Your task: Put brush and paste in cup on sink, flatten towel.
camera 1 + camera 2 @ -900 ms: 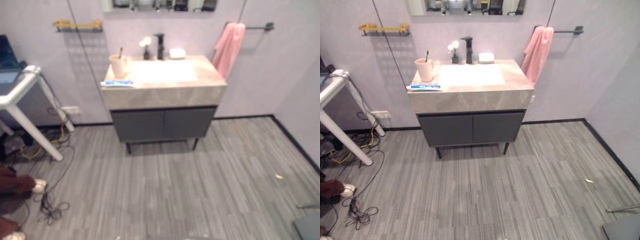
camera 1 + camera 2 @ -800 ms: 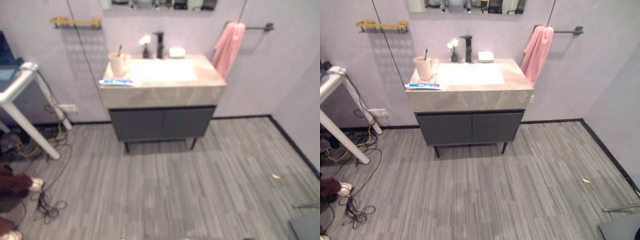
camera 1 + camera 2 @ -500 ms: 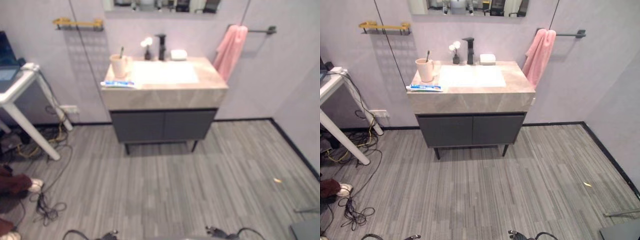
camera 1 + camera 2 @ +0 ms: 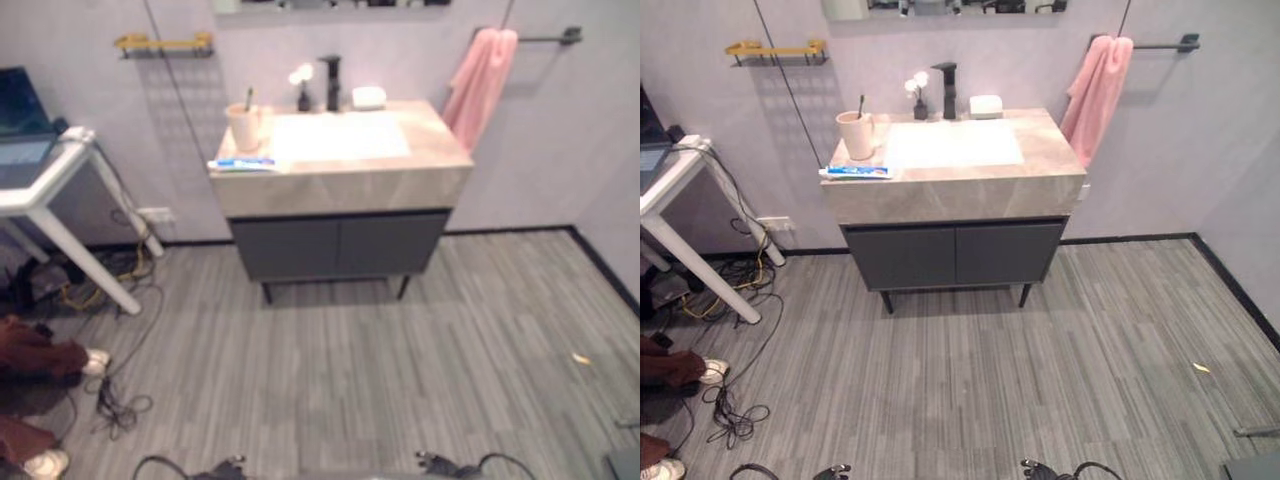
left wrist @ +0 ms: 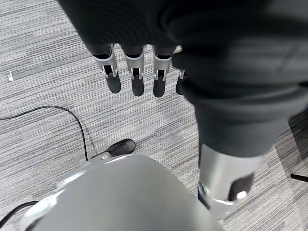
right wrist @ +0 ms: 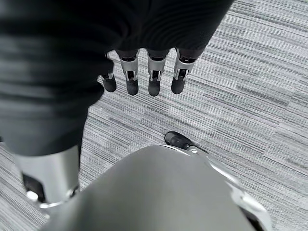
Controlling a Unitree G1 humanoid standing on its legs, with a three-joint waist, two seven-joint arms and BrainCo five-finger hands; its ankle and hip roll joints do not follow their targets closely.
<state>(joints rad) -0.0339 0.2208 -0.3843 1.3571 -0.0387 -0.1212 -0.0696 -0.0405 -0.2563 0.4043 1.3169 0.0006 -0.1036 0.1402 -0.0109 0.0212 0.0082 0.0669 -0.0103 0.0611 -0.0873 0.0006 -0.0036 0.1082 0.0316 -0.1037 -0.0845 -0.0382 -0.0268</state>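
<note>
From across the floor, the sink [image 4: 1040, 165] stands against the far wall at 12 o'clock, well apart from the robot. On its top, at the 9 o'clock side of the basin, sits a pink cup [image 4: 856, 134] with a brush [image 4: 860, 104] already standing in it. The paste [image 4: 856, 172] lies flat just in front of the cup, near the front edge. The pink towel [image 4: 1097, 92] hangs bunched from one end of the rail [image 4: 1160, 45] at 2 o'clock.

The left robot hand [image 5: 137, 72] hangs over the floor, fingers straight and relaxed, holding nothing; the right robot hand [image 6: 151, 72] hangs the same way.

The paste tube looks light, smooth and a bit squashy, so I'd pinch it across the middle. The towel is soft and limp; it is best taken by a lower edge and drawn along the rail. The cup looks light enough to tip if knocked.
</note>
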